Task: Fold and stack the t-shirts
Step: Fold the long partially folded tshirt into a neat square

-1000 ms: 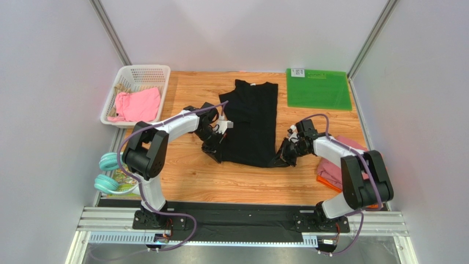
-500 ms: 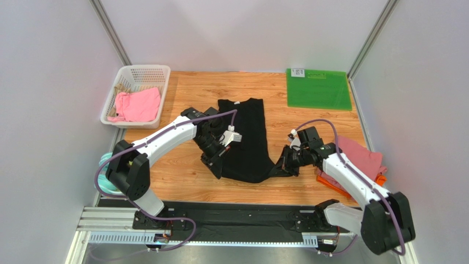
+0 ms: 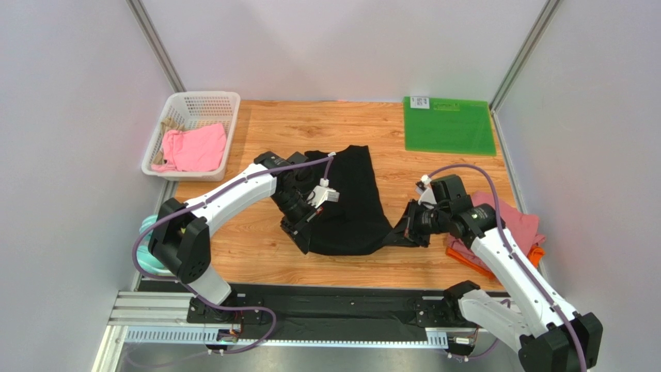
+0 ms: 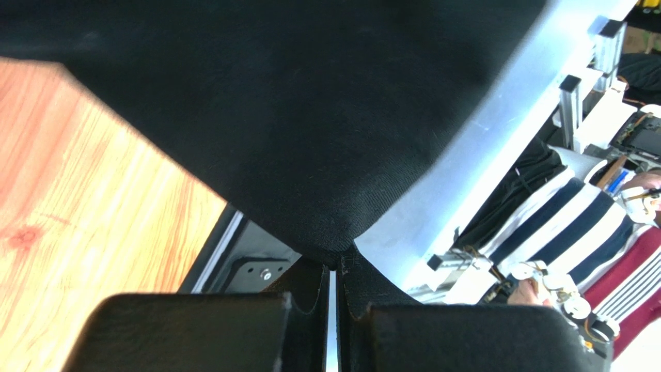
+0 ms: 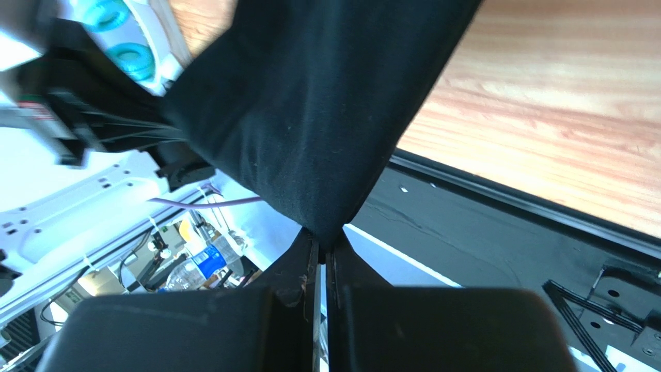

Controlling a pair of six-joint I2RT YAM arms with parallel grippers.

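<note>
While both of my grippers are pinching cloth, I note the near side first. My left gripper (image 3: 301,232) has its fingers pressed together on the near-left corner of the black shirt (image 3: 345,203). In the left wrist view only a thin seam of fabric shows between the pads. My right gripper (image 3: 409,231) is clamped the same way on the near-right corner, and in the right wrist view the cloth runs up out of the closed tips in a tight fold.

- The near hem of the black shirt is raised off the table (image 3: 271,263) and hangs between my two grippers.
- The rest of it trails away from me and lies spread mostly smooth on the wood around the middle of the table, the neckline at its far edge.
- I cannot make out any print from here.

To my right, beside and partly under my right arm, a dusty-pink shirt (image 3: 518,221) lies on top of an orange shirt (image 3: 459,257). Only edges of the orange one show. This pile sits at the right edge of the table, apart from the black shirt.

To my left, off the table edge, are teal headphones (image 3: 147,228).

Farther off, a white basket (image 3: 203,98) stands at the far-left corner with pink cloth (image 3: 194,147) in it. A green mat (image 3: 448,126) lies flat at the far-right corner.
</note>
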